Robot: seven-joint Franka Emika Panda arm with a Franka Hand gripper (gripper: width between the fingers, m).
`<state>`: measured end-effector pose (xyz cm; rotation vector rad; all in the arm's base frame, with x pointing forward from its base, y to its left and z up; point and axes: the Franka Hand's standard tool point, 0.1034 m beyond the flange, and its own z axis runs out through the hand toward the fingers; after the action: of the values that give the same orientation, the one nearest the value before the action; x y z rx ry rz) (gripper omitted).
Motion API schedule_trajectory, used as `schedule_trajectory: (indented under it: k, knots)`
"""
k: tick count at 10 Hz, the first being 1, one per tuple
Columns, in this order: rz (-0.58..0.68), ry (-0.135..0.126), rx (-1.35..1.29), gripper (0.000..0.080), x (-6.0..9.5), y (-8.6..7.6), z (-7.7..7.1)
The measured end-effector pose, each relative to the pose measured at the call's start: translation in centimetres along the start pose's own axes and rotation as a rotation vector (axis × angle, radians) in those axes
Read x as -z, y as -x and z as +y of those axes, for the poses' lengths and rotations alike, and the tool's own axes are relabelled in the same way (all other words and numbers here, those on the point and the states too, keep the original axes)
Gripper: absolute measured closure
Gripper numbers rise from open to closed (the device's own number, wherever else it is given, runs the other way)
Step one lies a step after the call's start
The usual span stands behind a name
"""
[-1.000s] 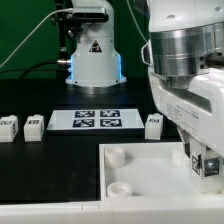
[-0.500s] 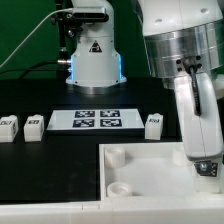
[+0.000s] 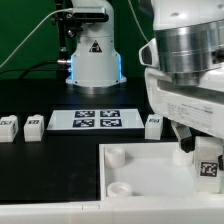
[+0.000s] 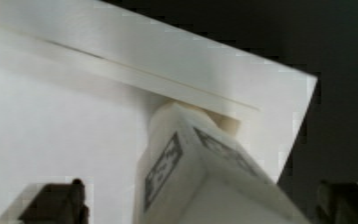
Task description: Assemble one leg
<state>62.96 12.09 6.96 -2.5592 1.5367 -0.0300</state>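
Note:
A white leg point(image 3: 208, 169) with a black-and-white tag stands at the near right corner of the large white tray point(image 3: 150, 172). My gripper point(image 3: 205, 160) is straddling it. In the wrist view the leg point(image 4: 202, 170) rises between my two dark fingertips point(image 4: 55, 200), and white tray point(image 4: 51, 110) shows in the gap on its left, black table in the gap on its right. My gripper point(image 4: 199, 203) looks open around the leg and does not touch it. Three more legs stand on the black table: two at the exterior view's left point(image 3: 9, 125) point(image 3: 33, 125) and one point(image 3: 153, 123) beside the marker board.
The marker board point(image 3: 96, 119) lies behind the tray. A white robot base point(image 3: 92, 55) stands at the back. The tray has round sockets point(image 3: 117, 155) point(image 3: 120, 187) on its left side. My arm's big body point(image 3: 185, 60) fills the exterior view's right.
My wrist has turned about the leg over the tray's right corner: the hand looked narrow half a second ago and is now broad. The leg stays in the same spot.

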Motion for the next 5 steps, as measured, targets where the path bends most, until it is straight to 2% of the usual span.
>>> schedule_trajectory:
  k: [4,5]
  knots:
    - [0.002,0.004,0.359,0.015,-0.16,-0.15,0.15]
    - [0.023,0.027,0.624,0.015,-0.25,-0.42,-0.24]
